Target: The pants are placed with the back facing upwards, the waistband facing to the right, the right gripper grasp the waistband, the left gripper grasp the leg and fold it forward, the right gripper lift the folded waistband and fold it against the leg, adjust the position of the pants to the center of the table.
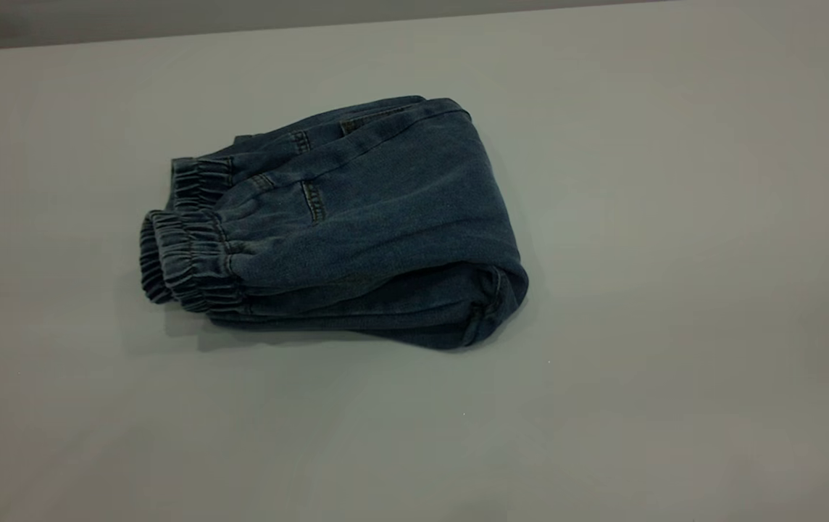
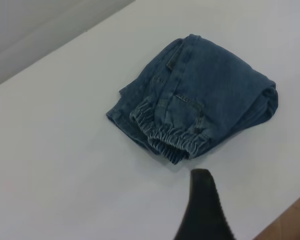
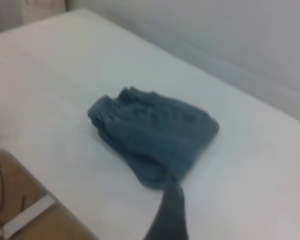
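Left gripper (image 2: 204,210): one blocky black finger is seen at the near edge of the left wrist view, raised above the table just short of the waistband; whether the claw is spread or pressed together cannot be told, and nothing is gripped by the visible finger.
Right gripper (image 3: 169,212): a single tapered black finger is seen in the right wrist view, overlapping the rounded folded end of the denim in that view; contact and finger spacing cannot be told.
Pants (image 1: 346,225): folded into a compact bundle and laid flat on the table, slightly left of centre in the exterior view.
Waistband (image 1: 186,257): the gathered elastic edge is stacked in two layers at the bundle's left end in the exterior view.
Fold: a thick rounded fold is formed at the right end of the bundle.
Upper surface: plain dark denim with tan stitching and a pocket corner is shown.
Table (image 1: 675,326): a pale matte surface is left bare all around the bundle.
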